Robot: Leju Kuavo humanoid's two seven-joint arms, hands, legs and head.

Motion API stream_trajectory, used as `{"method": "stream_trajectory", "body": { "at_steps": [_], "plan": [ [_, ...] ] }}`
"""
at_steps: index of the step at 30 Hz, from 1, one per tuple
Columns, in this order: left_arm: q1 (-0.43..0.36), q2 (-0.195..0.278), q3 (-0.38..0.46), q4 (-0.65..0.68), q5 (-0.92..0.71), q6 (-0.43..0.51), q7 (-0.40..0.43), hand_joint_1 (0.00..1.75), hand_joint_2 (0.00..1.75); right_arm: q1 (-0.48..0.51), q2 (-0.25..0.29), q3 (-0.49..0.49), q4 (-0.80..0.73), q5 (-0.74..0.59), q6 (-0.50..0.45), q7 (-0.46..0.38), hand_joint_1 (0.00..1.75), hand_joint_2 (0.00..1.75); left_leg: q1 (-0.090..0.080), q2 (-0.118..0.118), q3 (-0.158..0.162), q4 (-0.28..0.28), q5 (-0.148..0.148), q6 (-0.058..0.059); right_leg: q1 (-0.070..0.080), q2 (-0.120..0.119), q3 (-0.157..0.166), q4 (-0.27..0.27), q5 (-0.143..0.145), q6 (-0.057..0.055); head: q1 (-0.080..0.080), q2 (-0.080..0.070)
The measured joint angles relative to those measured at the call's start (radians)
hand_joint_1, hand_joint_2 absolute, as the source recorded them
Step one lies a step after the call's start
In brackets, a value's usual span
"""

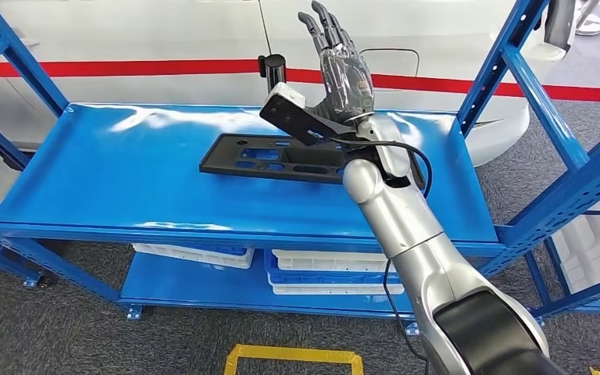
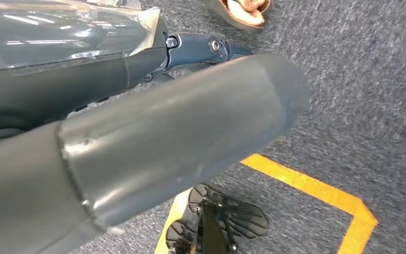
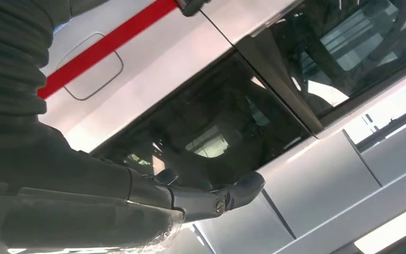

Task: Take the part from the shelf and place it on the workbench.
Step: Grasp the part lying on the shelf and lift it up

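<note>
A blue metal shelf [image 1: 125, 180] stands on grey carpet [image 1: 62, 328]. On its top level a flat black part [image 1: 269, 156] with cut-outs lies near the middle, toward the back edge. On the lower level, white trays [image 1: 324, 269] and a blue one sit near the front edge.

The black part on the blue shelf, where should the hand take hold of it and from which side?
Probably the near long edge of the black part, approached from above and the robot's side. It lies flat on the blue shelf, long and thin with cut-outs, and the right hand is raised open above its right end.
</note>
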Motion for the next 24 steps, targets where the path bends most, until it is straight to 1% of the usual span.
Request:
{"method": "stream_trajectory", "body": {
  "at_steps": [1,3,4,5,6,7,8,9,10,11,12,14,15,16,17,18,19,20,21,22,23,24],
  "plan": [
    [-0.001,0.000,0.000,0.000,-0.003,0.000,0.000,0.00,0.00,-0.001,-0.001,-0.002,-0.003,0.001,0.000,0.000,0.00,1.75,0.004,0.001,0.011,-0.010,0.001,-0.001,-0.001,-0.001,-0.026,0.051,-0.019,0.000,0.001,0.000],
    [-0.003,-0.001,0.000,0.000,-0.007,0.000,0.001,0.00,0.00,0.002,-0.004,-0.006,-0.003,0.002,0.000,0.000,0.00,1.75,0.004,-0.001,0.021,-0.012,-0.006,-0.002,-0.008,-0.002,-0.107,0.192,-0.062,0.002,0.002,0.000],
    [-0.003,-0.001,0.000,0.000,-0.008,0.000,0.002,0.00,0.00,0.007,-0.006,-0.008,-0.003,0.003,0.000,0.000,0.00,1.75,0.005,-0.002,0.026,-0.011,-0.011,-0.004,-0.011,-0.002,-0.144,0.245,-0.072,0.007,0.003,0.000],
    [-0.003,-0.002,0.000,0.000,-0.009,0.000,0.002,0.00,0.00,0.012,-0.009,-0.010,-0.003,0.003,0.000,0.000,0.00,1.75,0.005,-0.004,0.032,-0.011,-0.017,-0.006,-0.016,-0.002,-0.164,0.262,-0.067,0.015,0.003,0.000],
    [-0.002,-0.002,0.000,0.000,-0.009,0.000,0.003,0.00,0.00,0.015,-0.010,-0.012,-0.003,0.003,0.000,0.000,0.00,1.75,0.007,-0.006,0.039,-0.009,-0.024,-0.010,-0.020,-0.003,-0.163,0.236,-0.042,0.027,0.003,0.000],
    [-0.002,-0.002,0.000,0.000,-0.009,0.000,0.004,0.00,0.00,0.017,-0.012,-0.013,-0.004,0.003,0.000,0.000,0.00,1.75,0.008,-0.007,0.047,-0.007,-0.033,-0.015,-0.025,-0.004,-0.141,0.172,-0.004,0.040,0.003,0.000],
    [-0.002,-0.002,0.000,0.000,-0.010,0.000,0.004,0.00,0.00,0.016,-0.013,-0.013,-0.004,0.003,0.000,0.000,0.00,1.75,0.009,-0.007,0.054,-0.003,-0.042,-0.021,-0.030,-0.007,-0.113,0.094,0.036,0.051,0.004,0.000],
    [-0.002,-0.002,0.000,0.000,-0.010,0.000,0.004,0.00,0.00,0.016,-0.014,-0.014,-0.004,0.004,0.000,0.000,0.00,1.75,0.008,-0.008,0.057,0.003,-0.053,-0.027,-0.032,-0.009,-0.084,0.030,0.066,0.055,0.004,0.000],
    [-0.003,-0.002,0.000,0.000,-0.011,0.000,0.005,0.00,0.00,0.016,-0.015,-0.014,-0.004,0.004,0.000,0.000,0.00,1.75,0.007,-0.009,0.060,0.008,-0.061,-0.034,-0.033,-0.011,-0.066,-0.010,0.083,0.052,0.005,0.000],
    [-0.004,-0.002,0.000,0.000,-0.012,0.000,0.005,0.00,0.00,0.017,-0.016,-0.015,-0.005,0.005,0.000,0.000,0.00,1.75,0.006,-0.009,0.060,0.011,-0.067,-0.038,-0.032,-0.011,-0.059,-0.024,0.087,0.044,0.005,0.000],
    [-0.005,-0.002,0.000,0.000,-0.014,0.000,0.007,0.00,0.00,0.018,-0.017,-0.016,-0.006,0.005,0.000,0.001,0.00,1.75,0.006,-0.009,0.060,0.013,-0.070,-0.042,-0.029,-0.009,-0.057,-0.023,0.085,0.035,0.004,0.000],
    [-0.005,-0.002,0.000,0.000,-0.021,0.001,0.019,0.00,0.00,0.018,-0.018,-0.018,-0.010,0.006,0.000,0.001,0.00,1.75,0.011,-0.008,0.059,0.021,-0.081,-0.049,-0.032,-0.007,-0.054,-0.023,0.082,0.021,0.003,0.000],
    [-0.006,-0.002,-0.001,0.000,-0.026,0.001,0.029,0.00,0.00,0.018,-0.018,-0.018,-0.013,0.006,0.001,0.001,0.00,1.75,0.013,-0.006,0.049,0.046,-0.096,-0.054,-0.034,-0.006,-0.051,-0.024,0.079,0.015,0.001,0.000],
    [-0.006,-0.002,-0.001,0.001,-0.031,0.003,0.040,0.00,0.00,0.017,-0.017,-0.018,-0.017,0.006,0.001,0.001,0.00,1.75,0.014,-0.005,0.027,0.093,-0.120,-0.060,-0.036,-0.006,-0.047,-0.025,0.076,0.009,0.000,0.000],
    [-0.006,-0.002,-0.002,0.001,-0.036,0.004,0.052,0.00,0.00,0.018,-0.017,-0.018,-0.019,0.006,0.002,0.001,0.00,1.75,0.015,-0.004,-0.007,0.161,-0.150,-0.064,-0.035,-0.005,-0.044,-0.025,0.073,0.004,-0.002,0.000],
    [-0.006,-0.002,-0.002,0.001,-0.039,0.005,0.062,0.00,0.00,0.020,-0.017,-0.018,-0.020,0.006,0.003,0.001,0.00,1.75,0.015,-0.004,-0.052,0.239,-0.178,-0.067,-0.034,-0.005,-0.041,-0.025,0.069,-0.001,-0.003,0.000],
    [-0.004,-0.001,-0.002,0.001,-0.043,0.006,0.069,0.00,0.00,0.022,-0.017,-0.018,-0.020,0.006,0.003,0.001,0.00,1.75,0.016,-0.004,-0.092,0.301,-0.193,-0.069,-0.032,-0.005,-0.038,-0.025,0.067,-0.004,-0.002,0.000],
    [-0.002,-0.001,-0.002,0.001,-0.044,0.006,0.073,0.00,0.00,0.025,-0.017,-0.018,-0.020,0.006,0.004,0.001,0.00,1.75,0.015,-0.004,-0.119,0.330,-0.189,-0.068,-0.030,-0.005,-0.035,-0.024,0.064,-0.007,-0.003,0.000],
    [-0.001,-0.001,-0.002,0.001,-0.046,0.006,0.075,0.00,0.00,0.027,-0.017,-0.018,-0.020,0.006,0.004,0.001,0.00,1.75,0.015,-0.004,-0.124,0.316,-0.163,-0.065,-0.028,-0.003,-0.031,-0.024,0.061,-0.008,-0.002,0.000],
    [0.000,-0.001,-0.002,0.001,-0.046,0.006,0.076,0.00,0.00,0.028,-0.017,-0.018,-0.021,0.006,0.004,0.001,0.00,1.75,0.015,-0.004,-0.107,0.261,-0.120,-0.060,-0.027,-0.002,-0.026,-0.025,0.058,-0.008,-0.002,0.000],
    [0.000,-0.001,-0.002,0.001,-0.047,0.006,0.079,0.00,0.00,0.028,-0.017,-0.018,-0.023,0.006,0.004,0.001,0.00,1.75,0.014,-0.004,-0.078,0.183,-0.073,-0.052,-0.026,-0.001,-0.021,-0.025,0.055,-0.008,-0.002,0.000],
    [0.000,0.000,-0.003,0.001,-0.050,0.007,0.085,0.00,0.00,0.027,-0.017,-0.018,-0.026,0.006,0.004,0.001,0.00,1.75,0.011,-0.003,-0.048,0.113,-0.039,-0.046,-0.023,0.000,-0.017,-0.026,0.052,-0.006,-0.002,0.000]
  ]
}}
